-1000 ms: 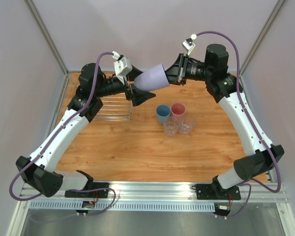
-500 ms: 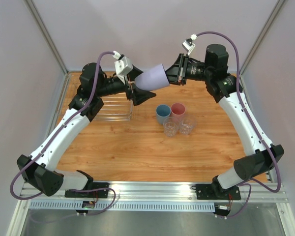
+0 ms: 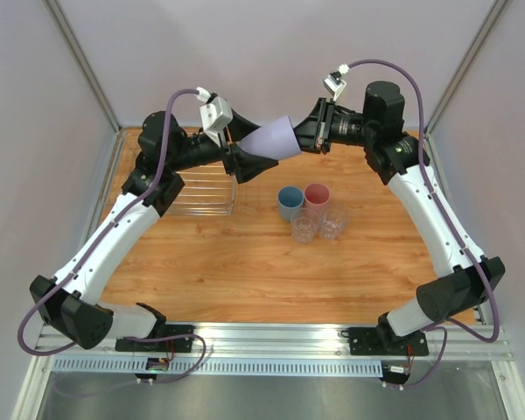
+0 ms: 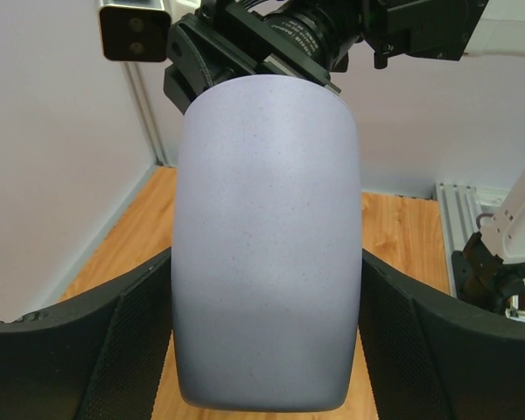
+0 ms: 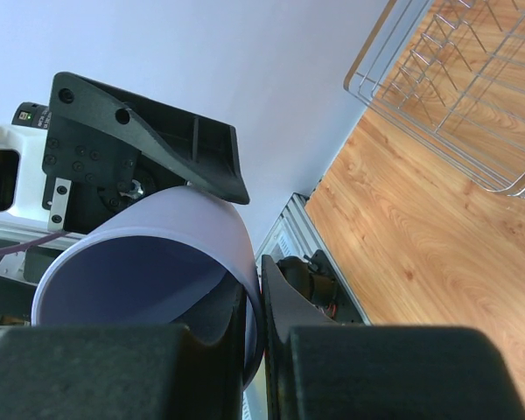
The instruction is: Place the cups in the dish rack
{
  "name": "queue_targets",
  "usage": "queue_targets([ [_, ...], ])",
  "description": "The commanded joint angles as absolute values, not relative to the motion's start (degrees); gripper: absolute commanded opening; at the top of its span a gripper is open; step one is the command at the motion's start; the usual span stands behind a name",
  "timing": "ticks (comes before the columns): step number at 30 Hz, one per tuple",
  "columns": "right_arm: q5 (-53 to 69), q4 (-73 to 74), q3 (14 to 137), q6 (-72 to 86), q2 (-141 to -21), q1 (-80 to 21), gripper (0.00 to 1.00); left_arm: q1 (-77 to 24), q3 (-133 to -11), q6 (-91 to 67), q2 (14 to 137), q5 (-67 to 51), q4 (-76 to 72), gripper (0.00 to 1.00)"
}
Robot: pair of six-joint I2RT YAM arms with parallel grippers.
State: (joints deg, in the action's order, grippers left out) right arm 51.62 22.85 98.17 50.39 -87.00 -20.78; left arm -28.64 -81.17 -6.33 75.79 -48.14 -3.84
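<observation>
The lavender cup (image 3: 273, 138) hangs on its side in the air above the back of the table, between both grippers. My right gripper (image 3: 311, 136) is shut on its rim, one finger inside and one outside, as the right wrist view (image 5: 261, 289) shows on the cup (image 5: 149, 262). My left gripper (image 3: 247, 161) is open, its jaws close on either side of the cup's closed end (image 4: 267, 219). The blue cup (image 3: 290, 203), pink cup (image 3: 317, 196) and two clear tumblers (image 3: 304, 227) (image 3: 333, 224) stand together mid-table. The dish rack (image 3: 201, 194) sits back left, with no cups in it.
The rack's thin ribs also show in the right wrist view (image 5: 472, 96). White walls close in the back and sides. An aluminium rail (image 3: 271, 337) runs along the near edge by the arm bases.
My left gripper has risen slightly, bringing its jaws up around the cup's closed end. The right gripper and cup have barely moved.
</observation>
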Motion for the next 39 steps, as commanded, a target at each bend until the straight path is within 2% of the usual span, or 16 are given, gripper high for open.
queue_targets([
  [1,53.8,19.3,98.1,53.3,-84.6,-20.9,0.01,-28.9,-82.8,-7.2,76.2,-50.0,-9.0,0.81],
  [3,54.1,18.2,98.1,54.0,-84.6,-20.8,0.01,-28.9,-83.1,-7.2,76.5,-50.6,-8.7,0.72],
  [4,54.3,17.8,98.2,54.3,-84.6,-20.8,0.00,-28.9,-82.8,-7.1,76.6,-50.6,-8.7,0.64],
  [8,54.8,17.1,97.9,55.3,-84.7,-20.8,0.01,-28.9,-82.9,-6.2,77.2,-50.5,-8.0,0.62],
  [10,54.8,17.3,97.9,55.2,-84.7,-20.9,0.00,-28.9,-83.1,-5.1,77.3,-49.9,-6.9,0.50],
  [12,54.6,18.1,97.9,54.1,-84.7,-20.8,0.05,-28.9,-83.2,-4.9,77.2,-49.5,-6.6,0.39],
  [13,54.3,19.1,98.0,53.9,-84.7,-20.9,0.09,-28.9,-83.3,-4.9,77.1,-49.4,-6.6,0.37],
  [14,54.2,19.6,98.2,53.0,-84.8,-20.9,0.21,-28.9,-83.4,-4.7,77.0,-49.1,-6.6,0.35],
  [15,54.1,20.4,98.5,52.1,-85.1,-20.8,0.27,-28.9,-83.7,-4.4,76.9,-48.9,-5.9,0.32],
  [16,53.7,23.0,99.3,51.2,-85.2,-20.8,0.31,-28.9,-83.8,-4.1,76.8,-48.8,-5.4,0.31],
  [17,53.2,25.0,100.2,49.9,-85.4,-20.7,0.40,-28.9,-83.9,-3.5,76.7,-48.5,-4.9,0.30],
  [23,51.8,33.0,105.3,45.1,-86.7,-19.9,0.55,-28.7,-84.1,-2.4,75.7,-46.9,-3.4,0.28],
  [34,43.5,52.3,114.8,35.1,-86.5,-13.0,0.62,-25.6,-83.3,-0.3,73.2,-45.7,-0.2,0.28],
  [39,46.8,47.7,118.6,39.2,-86.4,-12.7,0.65,-25.6,-83.3,1.9,73.3,-45.9,3.2,0.28],
])
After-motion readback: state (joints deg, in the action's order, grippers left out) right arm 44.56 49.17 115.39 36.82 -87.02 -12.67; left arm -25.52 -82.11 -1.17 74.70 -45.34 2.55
